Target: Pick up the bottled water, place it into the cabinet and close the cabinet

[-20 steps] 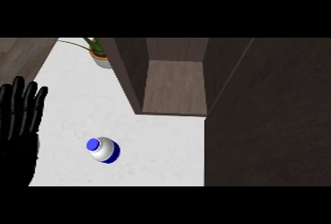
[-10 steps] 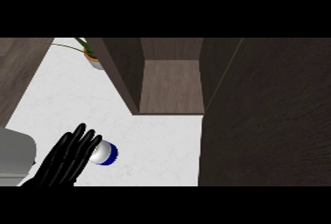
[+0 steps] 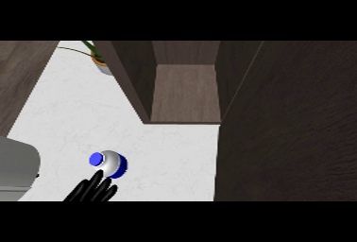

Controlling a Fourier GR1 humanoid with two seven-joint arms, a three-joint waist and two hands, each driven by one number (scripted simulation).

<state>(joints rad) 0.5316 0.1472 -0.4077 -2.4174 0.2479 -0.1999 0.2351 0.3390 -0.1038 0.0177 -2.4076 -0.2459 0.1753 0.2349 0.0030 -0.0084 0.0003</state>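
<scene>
You have the bottled water (image 3: 108, 164) on the counter (image 3: 160, 151) in the lower left of the frame. Just below it, at the bottom edge, is the left robot hand (image 3: 93, 190). Its fingers are straight and point up the frame, the tips reaching the bottle's lower side. Up and to the right of the bottle, in the upper middle, you find the cabinet (image 3: 185, 92), open toward you. The cabinet door (image 3: 286, 127) fills the right of the frame from top to bottom. The potted plant (image 3: 99, 59) stands on the counter in the upper left, just left of the cabinet's left wall and well apart from the bottle.
</scene>
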